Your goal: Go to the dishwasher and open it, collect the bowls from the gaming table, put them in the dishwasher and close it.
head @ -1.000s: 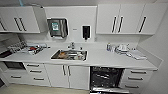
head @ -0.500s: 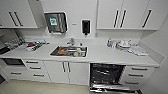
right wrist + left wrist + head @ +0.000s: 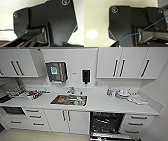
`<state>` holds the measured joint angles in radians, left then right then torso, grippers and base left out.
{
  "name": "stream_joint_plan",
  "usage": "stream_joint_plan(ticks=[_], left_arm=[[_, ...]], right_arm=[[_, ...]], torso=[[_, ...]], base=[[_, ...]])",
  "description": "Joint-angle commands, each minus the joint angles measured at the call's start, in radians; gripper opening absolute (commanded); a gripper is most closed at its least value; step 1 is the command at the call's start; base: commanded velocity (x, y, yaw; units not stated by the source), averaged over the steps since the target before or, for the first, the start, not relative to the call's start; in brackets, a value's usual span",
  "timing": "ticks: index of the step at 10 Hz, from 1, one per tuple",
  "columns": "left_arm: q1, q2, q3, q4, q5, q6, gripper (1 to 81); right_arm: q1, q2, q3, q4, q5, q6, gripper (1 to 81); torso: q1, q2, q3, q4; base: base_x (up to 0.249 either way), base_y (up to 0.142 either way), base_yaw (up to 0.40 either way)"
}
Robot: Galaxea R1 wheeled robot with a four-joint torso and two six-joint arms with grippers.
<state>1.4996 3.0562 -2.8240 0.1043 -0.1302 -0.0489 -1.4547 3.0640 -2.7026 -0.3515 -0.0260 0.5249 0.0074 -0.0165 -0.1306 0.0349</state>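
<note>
Head view, as I logged it from the remote station: a white kitchenette wall seen from above and in front. Item one, the dishwasher (image 3: 107, 123), sat under the white countertop (image 3: 105, 105) to the right of the sink cabinet, its door let down toward the floor (image 3: 27, 135) and its dark interior with wire racks exposed. Item two, a stainless sink (image 3: 69, 100) set into the counter, with some dishes in it that I could not identify, and a tap (image 3: 71, 90) behind it. Item three, a paper-towel dispenser (image 3: 56, 71) and a small dark soap dispenser (image 3: 86, 76) on the wall above the sink. Item four, white upper cabinets (image 3: 120, 62) with dark bar handles on both sides. Item five, drawers (image 3: 136, 124) just right of the dishwasher and more drawers (image 3: 33, 117) at the left. Item six, a dish rack (image 3: 16, 92) with mixed items at the far left of the counter, and a cluster of white dishes (image 3: 123, 93) with a small bottle (image 3: 109, 91) at the right. Left wrist view: robot's own dark plate, a thin blue cable (image 3: 142, 31) across it, pale floor behind. Right wrist view: the same dark plate over a pale surface. For both pincers, I could not tell whether they were spread or pressed together.
</note>
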Motion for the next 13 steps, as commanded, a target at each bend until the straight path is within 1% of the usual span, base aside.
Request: stream_joint_plan(ticks=[1,2,3,5,11,12,13], left_arm=[[-0.026,0.001,-0.005,-0.006,0.055,0.006,81.1],[-0.026,0.001,-0.005,-0.006,0.055,0.006,81.1],[-0.026,0.001,-0.005,-0.006,0.055,0.006,81.1],[-0.026,0.001,-0.005,-0.008,0.055,0.004,81.1],[-0.026,-0.005,-0.006,-0.009,0.057,0.003,81.1],[-0.026,-0.006,-0.005,-0.011,0.078,0.001,81.1],[-0.028,-0.006,-0.005,-0.011,0.083,0.001,81.1]], right_arm=[[0.039,0.006,0.009,-0.009,-0.054,0.0,81.1],[0.039,0.006,0.008,-0.009,-0.055,0.0,81.1],[0.039,0.006,0.006,-0.009,-0.054,0.001,81.1],[0.042,0.006,0.004,-0.009,-0.055,0.001,81.1],[0.026,0.008,0.011,-0.009,-0.055,-0.002,81.1],[0.023,0.008,0.014,-0.011,-0.055,-0.002,81.1],[0.021,0.005,0.011,-0.018,-0.057,-0.005,81.1]], torso=[[0.0,0.0,0.077,0.0],[0.0,0.0,0.022,0.0],[0.0,0.0,0.045,0.0],[-0.002,0.0,0.061,0.0],[-0.003,0.0,0.058,0.0],[-0.003,0.0,0.059,0.0],[-0.003,0.0,0.058,0.0]], base=[[0.0,0.0,0.0],[0.0,0.0,0.0],[0.0,0.0,0.0],[0.0,0.0,0.0],[0.0,0.0,0.0],[0.0,0.0,0.0],[0.0,0.0,0.0]])
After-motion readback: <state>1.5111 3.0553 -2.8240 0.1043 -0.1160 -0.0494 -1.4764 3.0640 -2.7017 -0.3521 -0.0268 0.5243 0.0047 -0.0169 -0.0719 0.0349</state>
